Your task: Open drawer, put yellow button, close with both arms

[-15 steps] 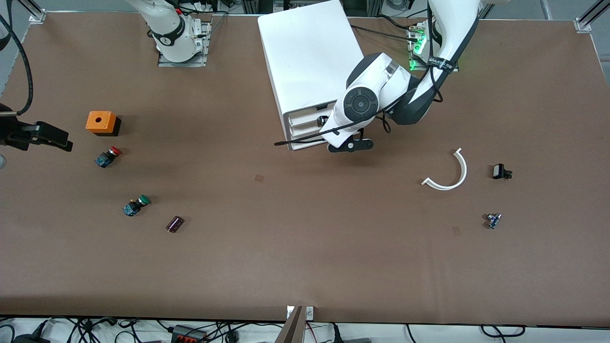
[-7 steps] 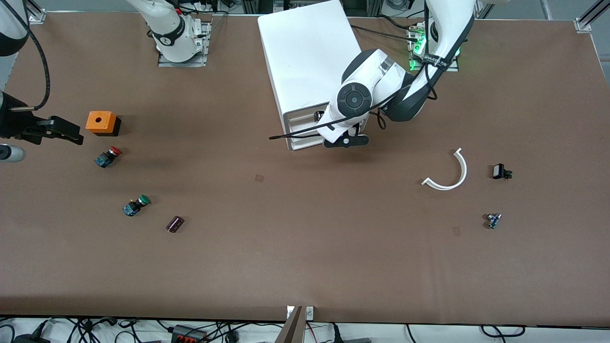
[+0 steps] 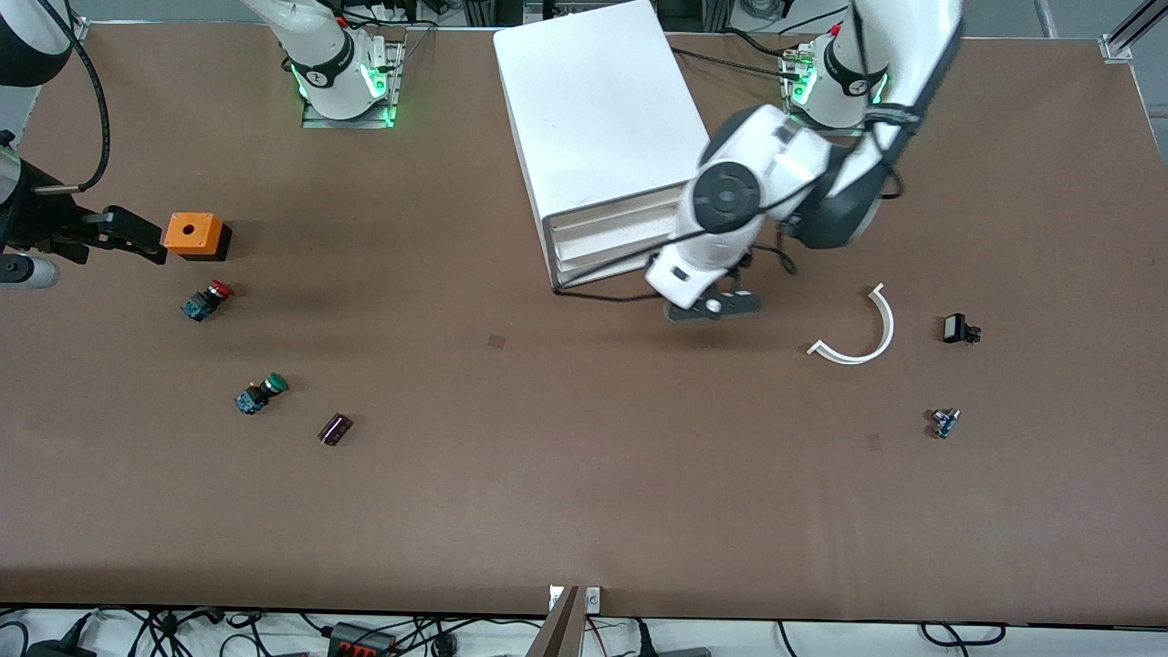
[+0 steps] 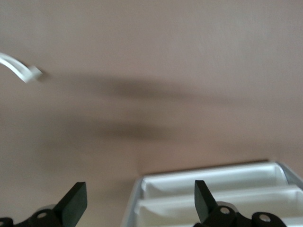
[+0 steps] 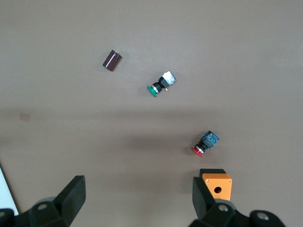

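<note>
The drawer [image 3: 613, 222] sits pushed into the white cabinet [image 3: 593, 119]. The left gripper [image 3: 714, 308] hangs spread just before it, the right gripper [image 3: 119, 239] wide apart beside the orange box [image 3: 193, 234]; that box is the yellow button.

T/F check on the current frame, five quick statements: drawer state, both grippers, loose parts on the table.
1. The drawer is shut flush with the cabinet. True.
2. The left gripper holds a button. False: it is open and empty, over bare table in front of the cabinet.
3. The right gripper is open. True.
4. The red button lies nearer the front camera than the green button. False: farther.
5. The orange box sits on the cabinet. False: on the table, beside the red button.
</note>
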`<control>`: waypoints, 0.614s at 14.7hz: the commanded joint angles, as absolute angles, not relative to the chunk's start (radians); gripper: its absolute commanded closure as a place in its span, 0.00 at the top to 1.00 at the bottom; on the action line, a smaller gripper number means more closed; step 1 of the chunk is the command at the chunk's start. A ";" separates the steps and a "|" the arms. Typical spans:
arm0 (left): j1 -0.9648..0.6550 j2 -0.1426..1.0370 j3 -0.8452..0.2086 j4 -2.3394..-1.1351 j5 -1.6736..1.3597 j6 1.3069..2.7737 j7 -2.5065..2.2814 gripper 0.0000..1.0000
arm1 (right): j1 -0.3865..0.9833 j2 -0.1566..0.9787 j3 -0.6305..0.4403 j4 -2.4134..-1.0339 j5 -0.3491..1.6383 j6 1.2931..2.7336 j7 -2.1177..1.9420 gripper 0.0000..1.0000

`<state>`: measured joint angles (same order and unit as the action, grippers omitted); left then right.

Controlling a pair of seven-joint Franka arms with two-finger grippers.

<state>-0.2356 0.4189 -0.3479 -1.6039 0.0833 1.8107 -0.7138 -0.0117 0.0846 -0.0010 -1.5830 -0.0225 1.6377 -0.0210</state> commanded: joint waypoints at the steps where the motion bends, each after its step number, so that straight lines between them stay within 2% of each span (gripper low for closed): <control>1: -0.144 0.408 -0.350 -1.488 0.126 1.706 -0.501 1.00 | -0.023 0.060 0.014 -1.609 -0.040 1.637 -0.040 1.00; 7: 0.049 0.400 -0.351 -1.293 0.158 1.511 -0.200 1.00 | -0.025 0.055 0.012 -1.609 -0.040 1.644 -0.043 1.00; 9: 0.113 0.358 -0.350 -1.302 0.121 1.506 -0.109 1.00 | -0.025 0.046 0.012 -1.614 -0.040 1.638 -0.044 1.00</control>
<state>0.0640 0.3934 -0.3396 -1.3150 0.1372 1.5373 -0.1980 -0.0117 0.0822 -0.0001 -1.5847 -0.0244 1.6372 -0.0222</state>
